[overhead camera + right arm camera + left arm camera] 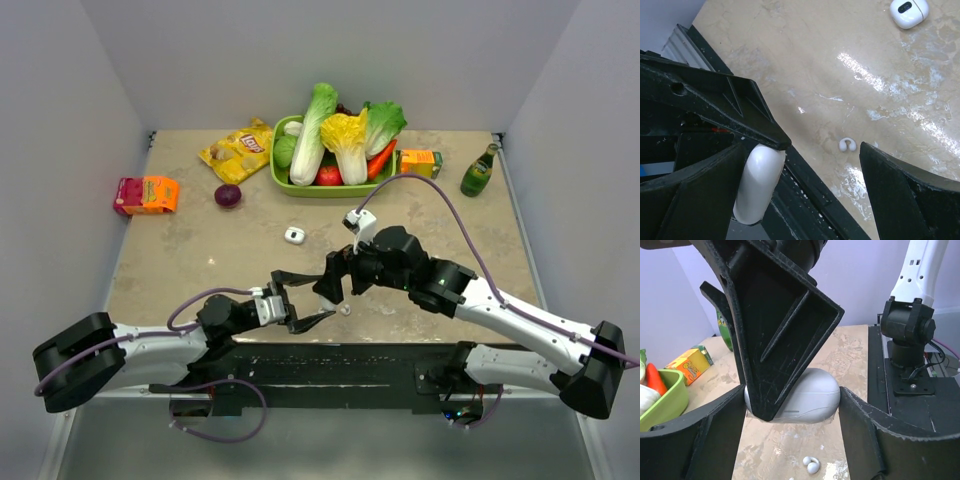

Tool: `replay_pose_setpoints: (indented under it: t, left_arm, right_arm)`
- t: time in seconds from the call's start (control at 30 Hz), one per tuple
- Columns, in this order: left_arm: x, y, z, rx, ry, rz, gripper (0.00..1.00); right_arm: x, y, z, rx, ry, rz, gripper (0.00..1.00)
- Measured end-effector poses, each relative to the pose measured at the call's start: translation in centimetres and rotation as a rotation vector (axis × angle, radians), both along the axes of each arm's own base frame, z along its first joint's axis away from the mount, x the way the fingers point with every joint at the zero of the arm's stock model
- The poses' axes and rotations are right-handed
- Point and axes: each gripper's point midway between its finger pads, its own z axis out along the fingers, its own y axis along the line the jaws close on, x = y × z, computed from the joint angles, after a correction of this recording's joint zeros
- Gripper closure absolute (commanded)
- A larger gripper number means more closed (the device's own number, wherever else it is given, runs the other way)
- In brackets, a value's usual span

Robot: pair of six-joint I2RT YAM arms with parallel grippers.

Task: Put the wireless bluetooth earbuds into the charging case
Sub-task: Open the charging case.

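Closest in, the left gripper (pixel 792 400) is seen clamped on the charging case (pixel 812 397), its 2 fingers pressed against the rounded white ends, and the case appears to be raised above the table (pixel 860 355) near its front edge. Straight across the case's front, 1 finger of the right gripper (pixel 802 147) is laid; that gripper is spread wide and nothing is held in it. Down below, 1 earbud (pixel 847 145) is spotted lying loose on the table, near the held case and framed between the right gripper's open fingers in its own wrist view. Taking hold of the case with the right gripper looks to be the step in hand. It would best be done with the fingers brought in on either side of the case and closed gently, so the glossy shell is not squirted out, with it held level by the left. The lid, it is judged, would have to be open before an earbud goes in. Now for what cannot be read: the case's top is covered by the black finger, so open or shut cannot be told, and only a faint line is made out on its front. Farther out on the table, a small white object with a dark oval (pixel 909 11) is caught, clipped by the frame edge, and what it is cannot be told. Another earbud is partly seen.
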Motion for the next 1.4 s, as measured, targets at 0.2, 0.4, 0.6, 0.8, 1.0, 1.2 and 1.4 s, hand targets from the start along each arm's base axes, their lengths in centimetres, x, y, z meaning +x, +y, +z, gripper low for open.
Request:
replay_pose_setpoints:
  t: [0.2, 0.4, 0.6, 0.8, 1.0, 1.2, 1.4]
  left_arm:
    - [0.2, 0.1, 0.1, 0.001, -0.024, 0.024, 1.00]
    - [0.5, 0.2, 0.4, -0.006, -0.036, 0.049, 1.00]
    - [0.9, 0.5, 0.9, -0.020, -0.044, 0.075, 1.00]
    - [1.2, 0.6, 0.9, -0.019, -0.041, 0.093, 1.00]
    - [1.1, 0.8, 1.6, -0.041, -0.054, 0.099, 1.00]
    - [1.1, 0.8, 1.7, -0.047, -0.055, 0.101, 1.00]
    - [1.3, 0.9, 1.9, -0.054, -0.056, 0.116, 1.00]
  right_arm:
    - [0.0, 0.0, 0.0, 0.008, 0.001, -0.005, 0.02]
    - [0.0, -0.7, 0.8, 0.033, -0.018, -0.034, 0.02]
    - [0.2, -1.3, 1.6, 0.047, -0.044, -0.060, 0.02]
    - [0.5, -1.7, 1.7, 0.043, -0.052, -0.090, 0.02]
    - [0.7, -3.1, 2.3, 0.040, -0.076, -0.139, 0.02]
    - [0.6, -3.6, 2.9, 0.065, -0.089, -0.157, 0.05]
    - [-0.5, -3.3, 5.1, 0.212, -0.096, -0.136, 0.16]
